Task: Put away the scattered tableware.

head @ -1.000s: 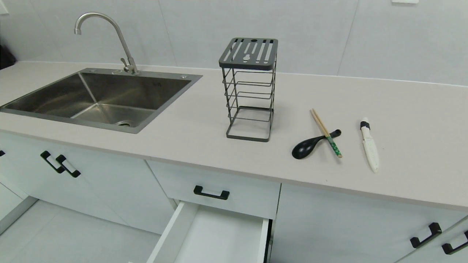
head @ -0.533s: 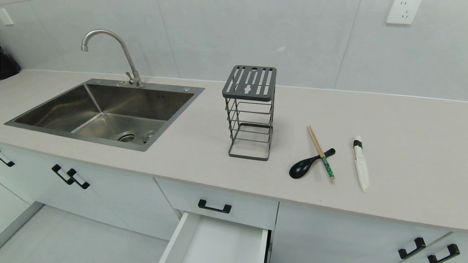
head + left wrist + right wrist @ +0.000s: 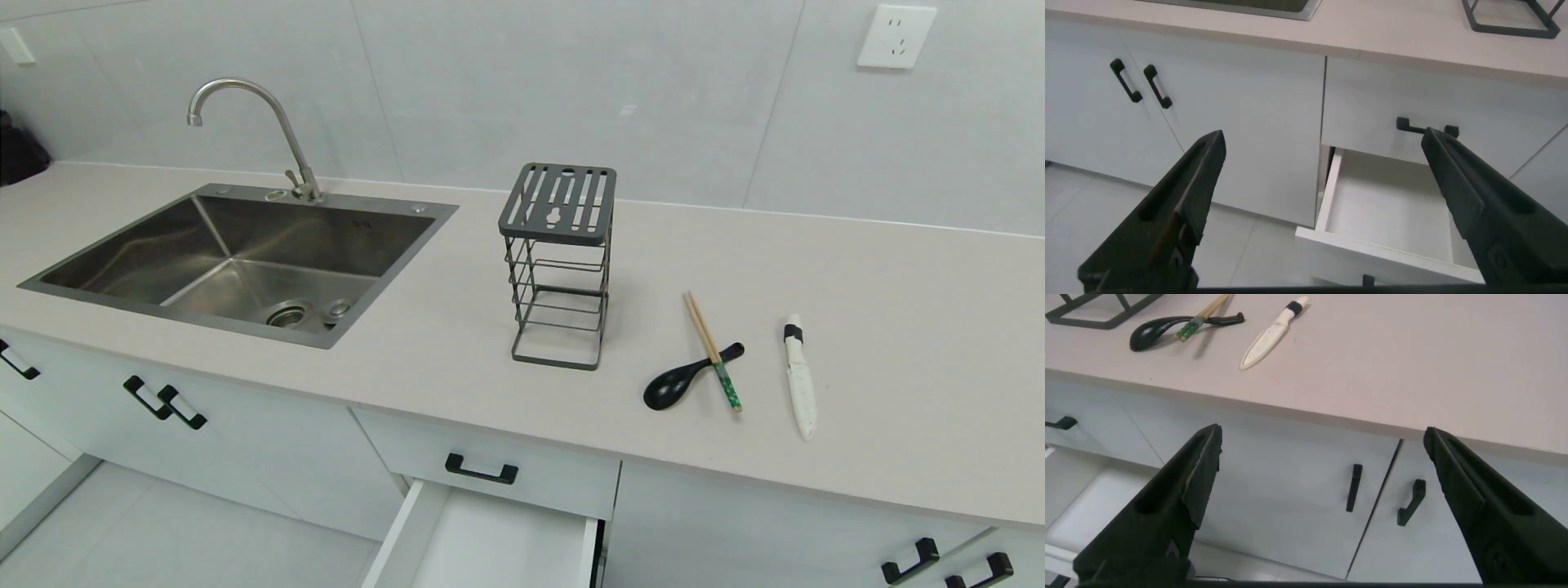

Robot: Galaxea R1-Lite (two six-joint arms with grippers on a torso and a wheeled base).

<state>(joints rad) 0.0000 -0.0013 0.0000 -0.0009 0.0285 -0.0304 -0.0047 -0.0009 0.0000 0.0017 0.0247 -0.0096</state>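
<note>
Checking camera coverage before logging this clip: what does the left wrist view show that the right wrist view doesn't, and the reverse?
Left wrist view, not the right: the steel sink's front edge and the open left claw.
Right wrist view, not the left: the black spoon, the wooden chopsticks with green ends crossing its handle, the white knife with a black band and the open right claw.
Both: the dark wire rack's base, the beige countertop and the pulled-out white drawer.

Chopsticks (image 3: 704, 325) lie crossed over the black spoon (image 3: 665, 389), with the white knife (image 3: 801, 384) flat beside them.
</note>
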